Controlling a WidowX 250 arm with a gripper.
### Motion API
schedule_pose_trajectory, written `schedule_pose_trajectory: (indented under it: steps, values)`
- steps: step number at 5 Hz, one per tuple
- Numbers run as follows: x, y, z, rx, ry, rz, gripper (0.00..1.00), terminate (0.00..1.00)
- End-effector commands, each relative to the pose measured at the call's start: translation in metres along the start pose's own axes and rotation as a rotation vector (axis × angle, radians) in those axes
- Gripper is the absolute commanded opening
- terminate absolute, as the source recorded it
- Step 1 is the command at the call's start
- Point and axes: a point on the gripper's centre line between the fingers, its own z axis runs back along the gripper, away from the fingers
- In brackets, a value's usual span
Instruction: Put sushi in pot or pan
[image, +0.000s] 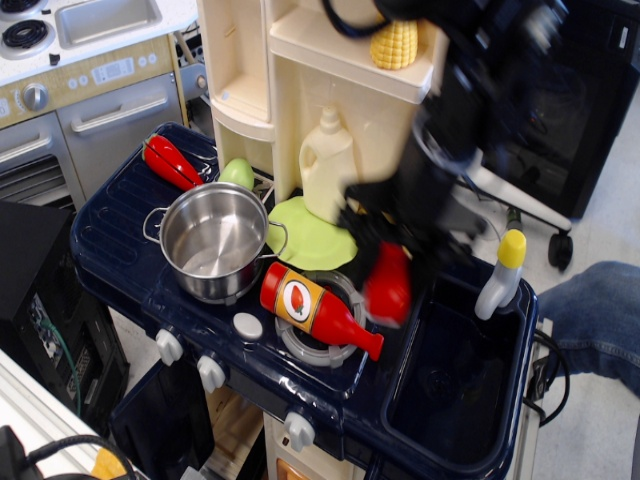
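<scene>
A: Item one, the arm?
B: Black arm, blurred, entering from the upper right and slanting down and to the left over the middle of the dark blue worktop (120, 245). Its gripper (385, 250) is at the low end, pointing downward.

A: Gripper condition?
B: Clamped on the sushi (388, 285). The sushi, red and blurred, hangs from beneath the gripper, lifted clear of the worktop, above the burner ring (345, 290).

A: Item two, the pot?
B: Steel pot (215, 240), upright, open mouth up, well to the left of the gripper, with nothing visible inside it.

A: Items between them?
B: Ketchup bottle (315, 308), lying on its side just left of and below the sushi, its cap toward the sushi. Light green plate (310, 240), left of the gripper, touching the pot's near handle. Cream jug (328, 165) standing at the plate's far edge.

A: Right of the gripper?
B: Sink basin (450, 380), lower right, and a faucet with a yellow tip (502, 272) beside it.

A: Above?
B: Corn cob (394, 44) on the cream shelf.
</scene>
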Motion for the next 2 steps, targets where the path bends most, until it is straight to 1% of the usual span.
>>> schedule_pose_trajectory:
  steps: [1, 2]
  values:
    - [0.028, 0.070, -0.006, 0.044, -0.170, -0.041, 0.00, 0.00]
    - [0.045, 0.112, -0.027, 0.039, -0.211, -0.055, 0.00, 1.00]
